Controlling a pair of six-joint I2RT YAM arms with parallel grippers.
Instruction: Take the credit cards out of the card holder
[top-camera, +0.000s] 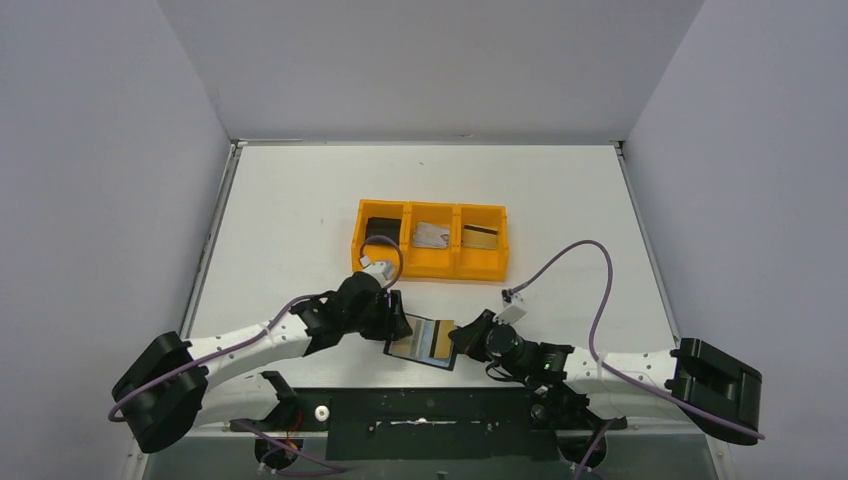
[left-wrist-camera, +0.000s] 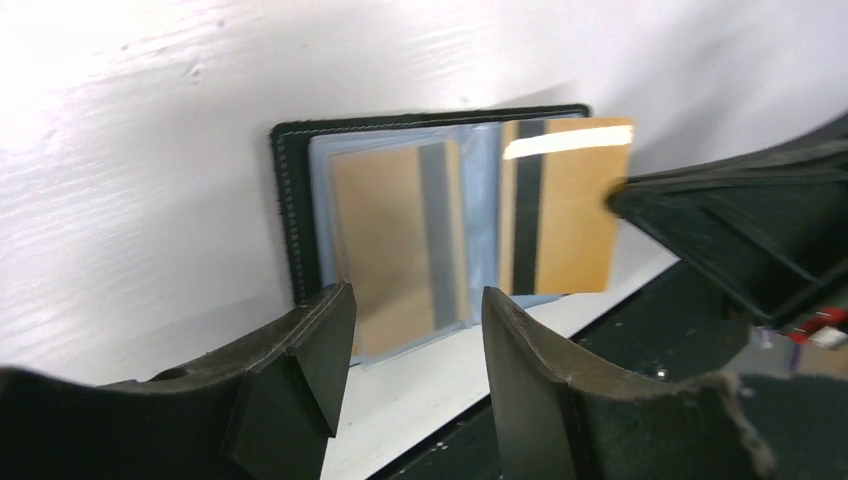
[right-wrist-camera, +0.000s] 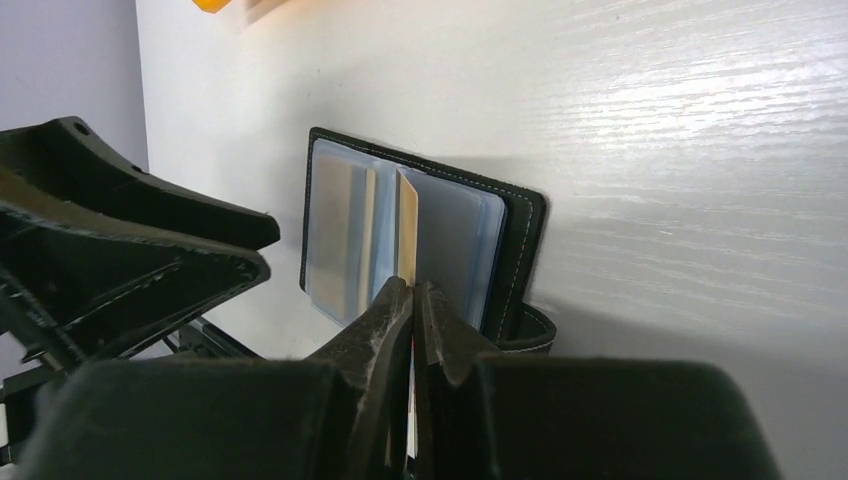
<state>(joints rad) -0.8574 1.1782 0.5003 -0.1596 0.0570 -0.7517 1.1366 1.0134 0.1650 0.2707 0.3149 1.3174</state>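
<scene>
The black card holder (top-camera: 402, 347) lies open near the table's front edge, its blue-grey pockets up; it also shows in the left wrist view (left-wrist-camera: 295, 200) and the right wrist view (right-wrist-camera: 515, 250). My right gripper (top-camera: 462, 338) (right-wrist-camera: 413, 290) is shut on the edge of a gold card with a dark stripe (left-wrist-camera: 570, 210) (right-wrist-camera: 406, 235), which sticks partly out of the right pocket. Another gold card (left-wrist-camera: 385, 240) sits inside the left pocket. My left gripper (top-camera: 395, 320) (left-wrist-camera: 415, 300) is open and empty, with its fingertips at the holder's left side.
The orange three-compartment tray (top-camera: 430, 270) stands behind the holder. It holds a black block (top-camera: 379, 228), a silvery card (top-camera: 431, 236) and a gold card (top-camera: 480, 234). The table's front edge and the dark base frame lie just below the holder.
</scene>
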